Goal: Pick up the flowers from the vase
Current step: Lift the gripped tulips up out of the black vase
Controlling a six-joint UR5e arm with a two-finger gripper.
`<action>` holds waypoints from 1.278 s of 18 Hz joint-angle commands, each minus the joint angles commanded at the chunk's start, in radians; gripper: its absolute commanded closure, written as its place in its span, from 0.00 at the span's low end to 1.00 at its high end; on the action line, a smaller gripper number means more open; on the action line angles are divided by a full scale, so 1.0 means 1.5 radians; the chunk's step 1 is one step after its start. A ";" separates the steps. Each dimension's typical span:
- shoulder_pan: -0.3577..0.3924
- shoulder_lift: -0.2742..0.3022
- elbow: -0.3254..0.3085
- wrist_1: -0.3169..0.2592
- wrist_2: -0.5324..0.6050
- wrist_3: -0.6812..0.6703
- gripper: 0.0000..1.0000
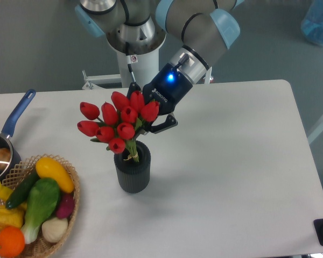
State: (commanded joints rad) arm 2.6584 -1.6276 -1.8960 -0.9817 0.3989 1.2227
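Gripper: two-finger gripper [145, 121] comes in from the far right, tilted down-left, fingers pinching the bunch just under the blooms. Blue light glowing on its body.
Flowers: flowers [117, 122], red tulip buds, sit right at the fingertips, spilling off to the gripper's left. Pale stems run down, leaning slightly right, into the pot; lower stem ends look like they're only just inside the mouth.
Vase: vase [133, 172], dark ribbed pot, stands on the white table [231, 172] directly below the bunch, a bit nearer than the gripper.
Key relation: stems' long axis is near vertical, vase straight underneath, so I'd guess a straight pull up clears the rim. Sideways drag could tip the pot.
Writing: some white lettering on the gripper body, reads ROBOTIQ. Small sticker on the arm's base column, unreadable.
Other stuff: wicker basket [70, 207] of toy veg near left, blue-handled saucepan [5, 145] at the left edge.
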 joint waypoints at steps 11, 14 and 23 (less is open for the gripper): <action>-0.006 0.039 -0.003 -0.003 -0.014 -0.058 0.63; -0.012 0.051 -0.004 -0.003 -0.016 -0.075 0.63; -0.008 0.065 0.002 -0.003 -0.052 -0.109 0.63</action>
State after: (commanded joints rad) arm 2.6461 -1.5294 -1.8930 -0.9863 0.3207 1.0585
